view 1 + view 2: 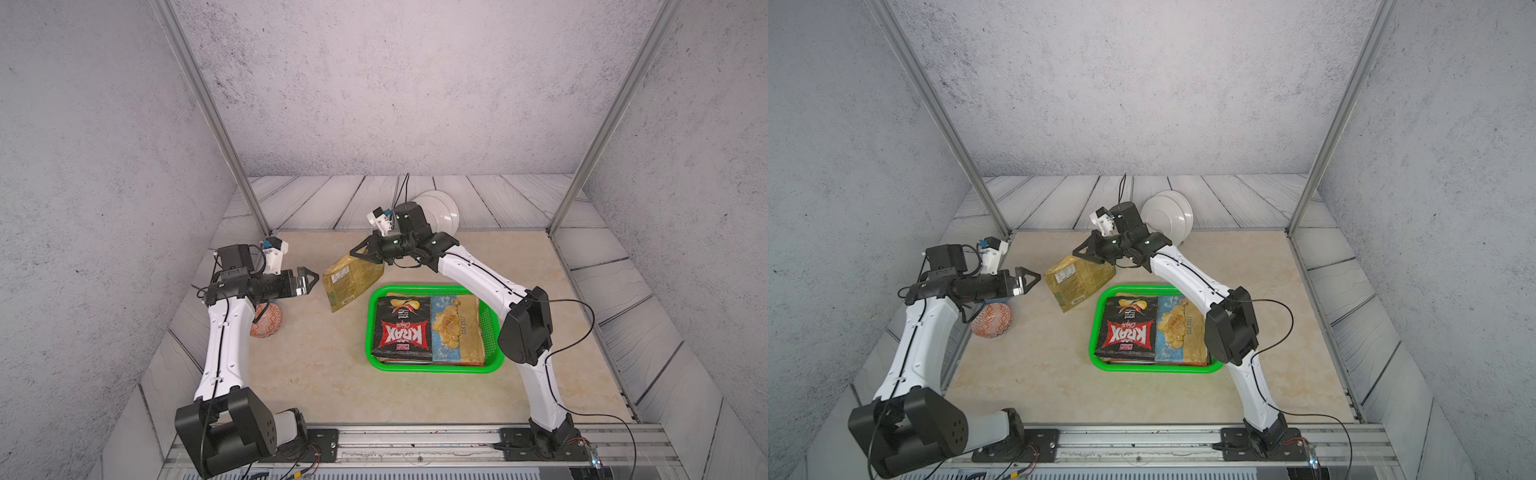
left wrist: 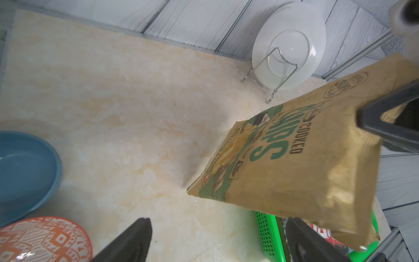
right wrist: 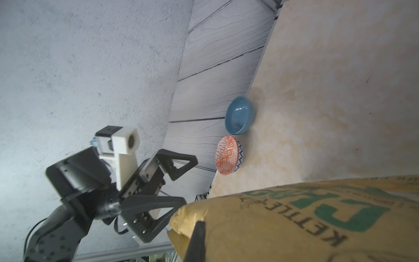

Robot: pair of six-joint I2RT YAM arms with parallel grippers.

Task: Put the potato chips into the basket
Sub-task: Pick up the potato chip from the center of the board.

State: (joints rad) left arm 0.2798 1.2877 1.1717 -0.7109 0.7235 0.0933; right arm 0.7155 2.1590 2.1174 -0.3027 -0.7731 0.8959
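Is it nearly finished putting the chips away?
Nearly. The black Krax bag and a pale-blue bag already lie in the green basket. The right fingers pinch a tan bag, lifted beside the basket; the left fingers are open and empty. Left: drop that bag in. No other loose bags show.

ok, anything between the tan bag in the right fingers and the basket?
Nothing visible. The tan bag, pinched by the right gripper, hangs off the basket's far corner. The left gripper is open on the bag's other side, clear of that path. The Krax bag and pale-blue bag cover the basket floor; it would land on them.
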